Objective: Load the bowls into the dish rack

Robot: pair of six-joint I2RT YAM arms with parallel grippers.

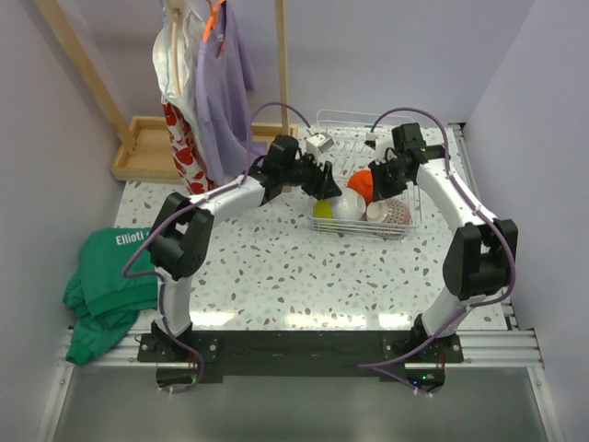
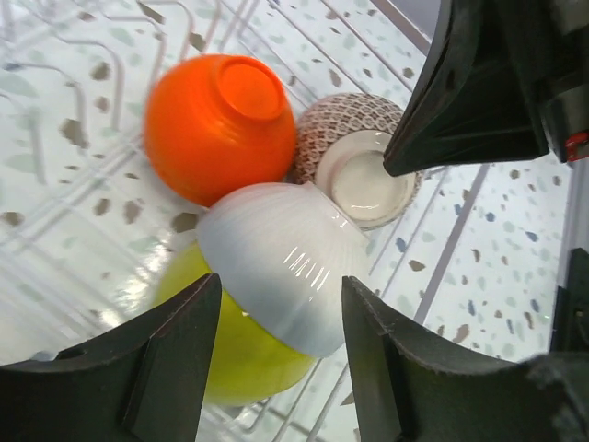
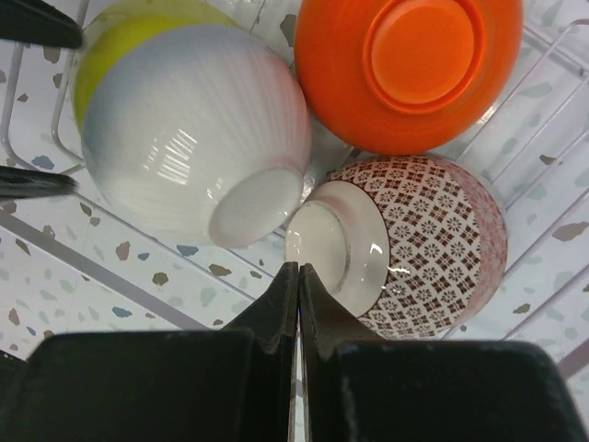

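Four bowls lie upside down, bunched together in the near end of the wire dish rack (image 1: 342,124): an orange bowl (image 2: 216,124), a white ribbed bowl (image 2: 281,262) leaning on a lime green bowl (image 2: 230,354), and a brown lattice-patterned bowl (image 2: 363,157). Over the white bowl my left gripper (image 2: 281,345) hangs open, its fingers (image 2: 175,359) straddling the bowl without touching it. From the right, my right gripper (image 3: 297,276) is shut and empty, its tip just short of the patterned bowl's (image 3: 414,244) pale foot. The orange bowl (image 3: 405,69) and white bowl (image 3: 193,129) lie beyond it.
The rack's thin prongs and wires (image 2: 83,184) surround the bowls. A wooden tray base with posts (image 1: 147,147) stands at the back left, with clothes (image 1: 216,83) hanging over it. A green garment (image 1: 106,276) lies at the table's left edge.
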